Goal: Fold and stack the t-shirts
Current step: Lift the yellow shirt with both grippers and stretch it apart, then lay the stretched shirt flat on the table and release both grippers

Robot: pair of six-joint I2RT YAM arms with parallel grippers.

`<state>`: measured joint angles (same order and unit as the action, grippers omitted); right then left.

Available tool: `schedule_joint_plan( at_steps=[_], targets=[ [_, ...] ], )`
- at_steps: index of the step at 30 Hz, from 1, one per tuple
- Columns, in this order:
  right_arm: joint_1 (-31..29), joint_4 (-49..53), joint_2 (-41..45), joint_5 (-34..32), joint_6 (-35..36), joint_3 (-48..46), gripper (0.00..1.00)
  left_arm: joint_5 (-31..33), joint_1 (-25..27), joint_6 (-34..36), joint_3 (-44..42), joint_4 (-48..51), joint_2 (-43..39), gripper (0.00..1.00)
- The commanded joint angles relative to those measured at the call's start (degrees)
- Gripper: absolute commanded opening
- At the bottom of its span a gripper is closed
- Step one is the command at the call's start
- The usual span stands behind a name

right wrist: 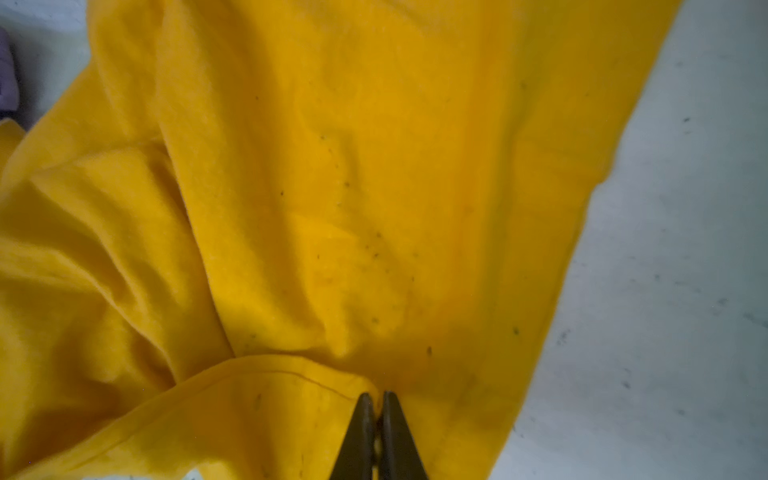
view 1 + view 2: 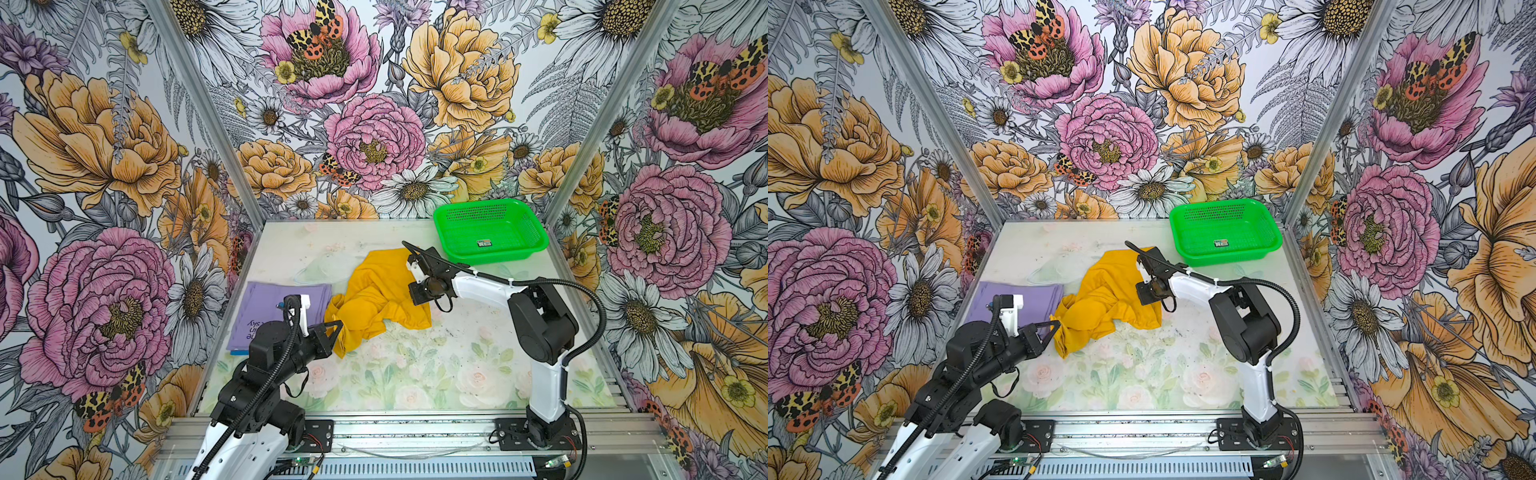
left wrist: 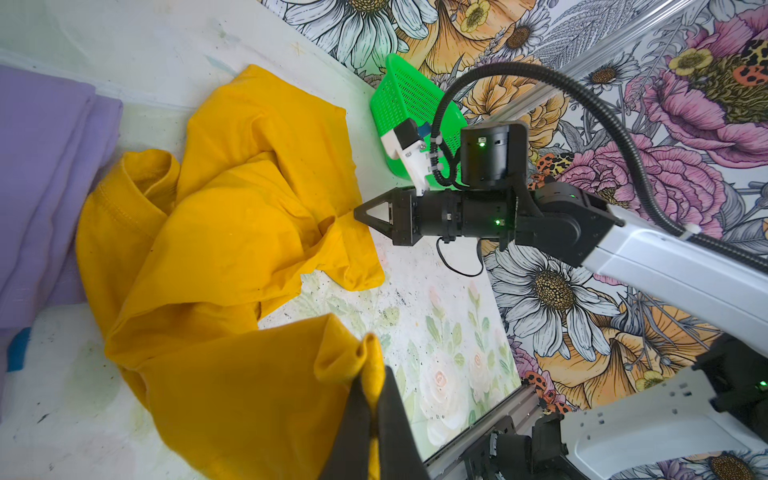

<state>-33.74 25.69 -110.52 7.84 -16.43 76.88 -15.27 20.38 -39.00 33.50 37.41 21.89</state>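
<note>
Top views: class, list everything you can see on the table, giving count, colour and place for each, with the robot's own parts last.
yellow tee: one, mustard yellow, crumpled mid-table
lavender tee: one, lavender with dark print, folded flat, left side
blue tee: one, blue, a sliver under the lavender tee
basket: one, green mesh, far right corner
table: one, pale floral top
left gripper: one, black, shut on the yellow tee's near edge
right gripper: one, black, closing on the yellow tee's right edge
</note>
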Motion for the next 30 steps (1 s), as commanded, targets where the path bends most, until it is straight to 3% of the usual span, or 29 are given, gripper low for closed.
schedule_joint_plan(
  at_steps=[1, 8, 14, 19, 23, 27, 30],
  targets=[
    [0.4, -0.7, 12.1, -3.3, 0.8, -3.0, 0.07, -2.5, -1.7, 2.0, 0.9, -2.0, 0.8, 0.0],
    [7.0, 1.1, 35.6, -4.4, 1.9, -12.6, 0.0, -2.5, -3.7, 9.0, 9.1, -1.5, 7.8, 0.0],
    [15.1, 8.1, 47.4, -4.8, 5.7, -10.9, 0.0, -3.6, -7.0, 15.2, 19.6, -1.8, 16.4, 0.0],
    [18.2, 13.1, 50.5, -5.1, 10.0, -2.6, 0.0, -8.4, -11.8, 20.1, 34.9, -0.8, 24.7, 0.0],
    [18.9, 16.4, 51.9, -9.0, 12.7, 7.1, 0.0, -8.0, -15.5, 25.3, 46.3, 1.4, 28.9, 0.0],
    [20.0, 20.6, 51.0, -16.1, 14.7, 18.0, 0.0, -6.4, -18.1, 29.1, 49.4, 1.2, 29.9, 0.0],
    [20.9, 23.7, 48.6, -16.7, 15.0, 25.0, 0.0, -7.3, -19.4, 28.6, 49.2, -0.5, 30.7, 0.0]
  ],
)
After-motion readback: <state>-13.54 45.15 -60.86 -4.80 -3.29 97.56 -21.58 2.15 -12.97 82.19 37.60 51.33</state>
